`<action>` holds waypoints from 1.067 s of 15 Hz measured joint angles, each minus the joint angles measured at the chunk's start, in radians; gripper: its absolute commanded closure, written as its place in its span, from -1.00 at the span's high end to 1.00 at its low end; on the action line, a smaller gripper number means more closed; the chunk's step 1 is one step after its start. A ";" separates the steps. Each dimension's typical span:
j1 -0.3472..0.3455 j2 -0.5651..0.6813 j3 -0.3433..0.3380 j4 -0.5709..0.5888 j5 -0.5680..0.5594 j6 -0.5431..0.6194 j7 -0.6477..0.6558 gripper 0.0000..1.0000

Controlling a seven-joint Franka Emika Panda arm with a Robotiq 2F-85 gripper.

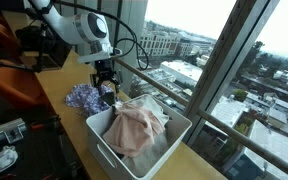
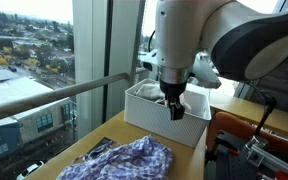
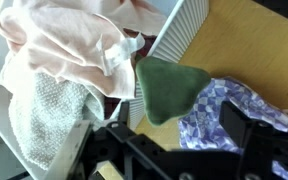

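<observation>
Green cloth (image 3: 169, 85) is the thing closest to the fingers (image 2: 172, 108). In the wrist view it shows as a dark green, felt-like piece at the ribbed wall of the white basket (image 3: 187, 35). The pink cloth (image 3: 64, 45) is on one side of it and the checked cloth (image 3: 229, 110) on the other side. Its lower tip points toward the black parts of the fingers at the bottom edge of that view. These black parts stand wide apart, so the fingers are spread, and the green cloth is in the gap between them. Whether they touch it I cannot tell; as far as the pictures show, nothing is pinched.

In both exterior views the arm (image 1: 79, 28) comes down from above. The fingers hang over the edge of the basket, at the side that faces the checked cloth. The green cloth shows as a dark green patch between the fingers in one of those views.

Inside the basket the pink cloth lies on top, crumpled. Next to it, lower down, is a white cloth (image 3: 39, 120) with a rough, knitted surface. The checked cloth, blue and purple with white, lies in a loose heap on the wooden desk (image 3: 259, 50), just beside the basket and outside it. Behind the desk is a big window (image 1: 224, 60) with city buildings outside.
</observation>
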 measured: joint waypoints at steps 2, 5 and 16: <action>0.000 0.002 0.000 0.000 0.000 -0.002 0.001 -0.15; 0.000 0.006 0.000 0.000 0.000 -0.006 0.001 -0.59; 0.000 0.004 -0.006 0.016 -0.002 -0.031 0.008 -0.97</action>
